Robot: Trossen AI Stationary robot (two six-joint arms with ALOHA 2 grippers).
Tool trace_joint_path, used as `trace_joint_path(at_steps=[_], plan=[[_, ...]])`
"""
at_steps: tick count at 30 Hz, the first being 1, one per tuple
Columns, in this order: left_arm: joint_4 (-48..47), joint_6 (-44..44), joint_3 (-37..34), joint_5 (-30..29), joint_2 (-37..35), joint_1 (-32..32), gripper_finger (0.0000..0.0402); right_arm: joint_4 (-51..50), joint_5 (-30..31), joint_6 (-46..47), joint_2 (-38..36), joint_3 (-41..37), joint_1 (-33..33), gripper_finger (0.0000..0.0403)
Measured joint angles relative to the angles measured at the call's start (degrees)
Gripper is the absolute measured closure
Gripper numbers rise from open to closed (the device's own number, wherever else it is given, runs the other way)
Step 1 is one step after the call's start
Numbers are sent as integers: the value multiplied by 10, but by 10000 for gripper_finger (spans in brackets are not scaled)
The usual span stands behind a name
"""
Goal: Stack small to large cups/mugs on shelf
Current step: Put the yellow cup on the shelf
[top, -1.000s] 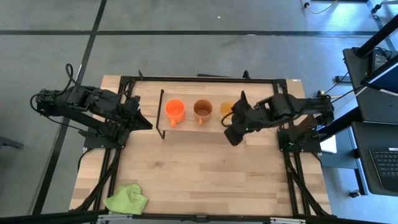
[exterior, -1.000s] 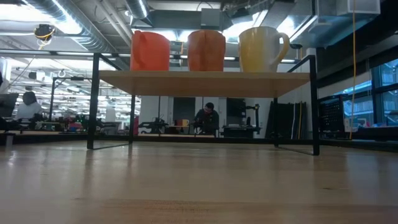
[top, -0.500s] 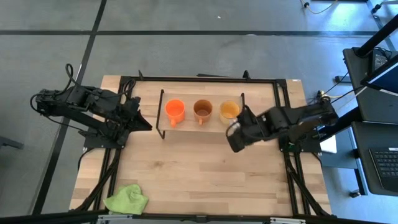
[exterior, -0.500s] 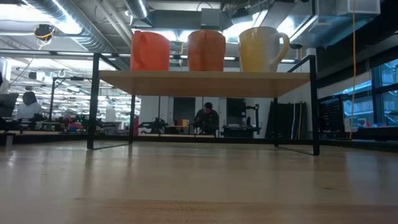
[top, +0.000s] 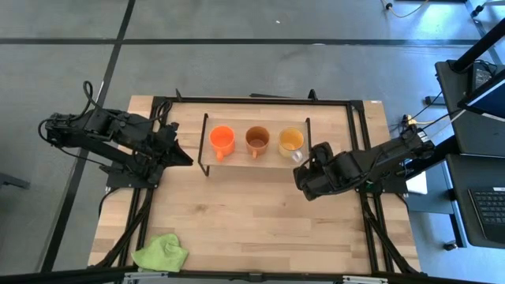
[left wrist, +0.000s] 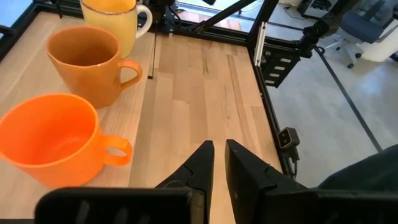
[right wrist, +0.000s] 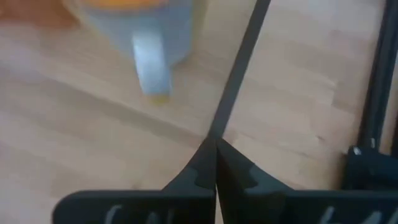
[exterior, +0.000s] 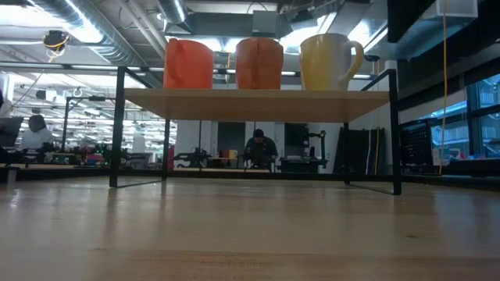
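Observation:
Three mugs stand upright in a row on the low wooden shelf [top: 272, 162]: a bright orange one [top: 222, 140], a brown one [top: 257, 140] and a yellow one with a white handle [top: 291, 140]. They also show in the low view: orange [exterior: 188, 64], brown [exterior: 259, 64], yellow [exterior: 328, 62]. My right gripper [top: 302, 178] is shut and empty, just off the shelf's near right corner, beside the yellow mug [right wrist: 134, 25] and a black shelf leg [right wrist: 239, 68]. My left gripper [left wrist: 219, 152] is shut and empty, left of the shelf, pointing along the row of mugs.
A lime-green cloth [top: 162, 254] lies at the table's near left corner. The table's black frame [top: 260, 99] runs along the far edge and both sides. A person [exterior: 258, 148] sits in the room far behind the table.
My right arm has drawn back from above the yellow mug toward the table's right and near edges, so the mug now shows whole from above. Its gripper stays shut. The three mugs have kept still on the shelf.

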Motion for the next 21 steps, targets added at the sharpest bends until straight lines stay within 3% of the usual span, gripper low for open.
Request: trace_joint_path(at_steps=[7,21], plan=[[0,0,0,0,0,0,367,4,65,8,0,42,0,403],[0,4,0,0,0,0,367,19,66,31,0,31,-3,403]])
